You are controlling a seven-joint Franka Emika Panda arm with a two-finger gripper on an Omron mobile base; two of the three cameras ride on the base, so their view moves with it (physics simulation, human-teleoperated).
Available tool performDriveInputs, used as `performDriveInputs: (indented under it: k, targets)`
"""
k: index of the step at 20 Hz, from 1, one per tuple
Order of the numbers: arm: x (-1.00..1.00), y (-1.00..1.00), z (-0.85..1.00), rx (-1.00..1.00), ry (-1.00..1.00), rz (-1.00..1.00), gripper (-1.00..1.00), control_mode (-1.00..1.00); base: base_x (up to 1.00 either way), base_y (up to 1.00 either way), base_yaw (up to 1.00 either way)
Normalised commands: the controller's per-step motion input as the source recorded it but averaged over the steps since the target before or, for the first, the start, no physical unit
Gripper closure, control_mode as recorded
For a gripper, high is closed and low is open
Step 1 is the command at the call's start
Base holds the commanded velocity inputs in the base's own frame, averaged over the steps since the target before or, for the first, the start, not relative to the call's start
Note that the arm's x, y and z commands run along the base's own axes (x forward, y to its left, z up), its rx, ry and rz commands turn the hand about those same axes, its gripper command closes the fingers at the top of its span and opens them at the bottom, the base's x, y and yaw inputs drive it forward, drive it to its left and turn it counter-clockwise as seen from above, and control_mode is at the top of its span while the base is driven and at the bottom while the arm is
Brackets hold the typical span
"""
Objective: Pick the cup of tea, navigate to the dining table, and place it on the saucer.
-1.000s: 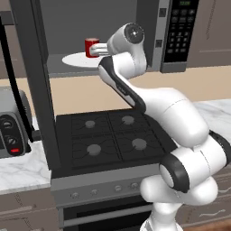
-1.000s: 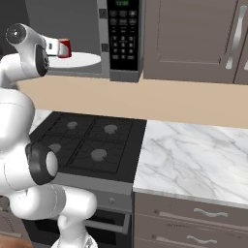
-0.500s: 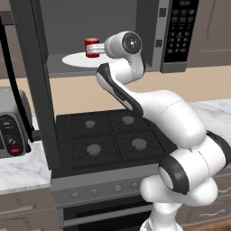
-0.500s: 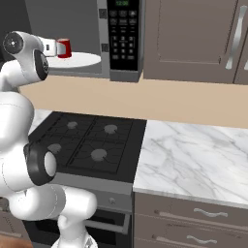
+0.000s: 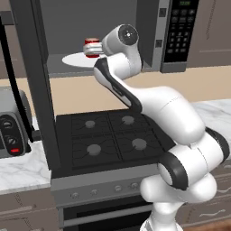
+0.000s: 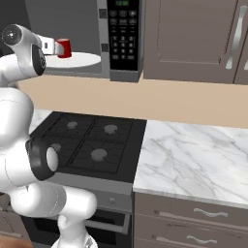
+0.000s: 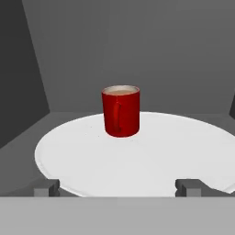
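Observation:
The cup of tea (image 7: 120,111) is a red mug with light brown liquid. It stands upright on a white round turntable plate (image 7: 151,160) inside an open microwave, handle turned toward me. My gripper (image 7: 117,187) is open, level with the plate's near rim and short of the cup, with nothing between its fingertips (image 7: 46,187). In the left base view the cup (image 5: 92,47) sits just left of my wrist. From the right base view the gripper (image 6: 53,46) reaches the cup (image 6: 63,47) from the left. The dining table and the saucer are out of view.
The microwave's dark open door (image 5: 31,81) stands at the left of the cavity, its control panel (image 5: 179,34) at the right. Below lie a black four-burner stove (image 5: 110,137), a toaster (image 5: 11,131) and a marble counter (image 6: 193,160) with drawers.
My wrist has shifted a little in front of the microwave opening. The cup has not moved and the jaws have stayed open.

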Motion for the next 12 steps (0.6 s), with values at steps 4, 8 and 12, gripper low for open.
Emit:
performDriveInputs:
  k: [4, 8, 12]
  targets:
    - [0.00, 0.15, -0.05, -0.02, 0.08, 0.00, -1.00, -1.00, 0.00, 0.00, 0.00]
    - [0.00, 0.00, -0.35, -0.01, 0.00, 0.00, -1.00, -1.00, 0.00, 0.00, 0.00]
    - [0.18, 0.00, -0.14, -0.02, 0.03, 0.00, -1.00, -1.00, 0.00, 0.00, 0.00]
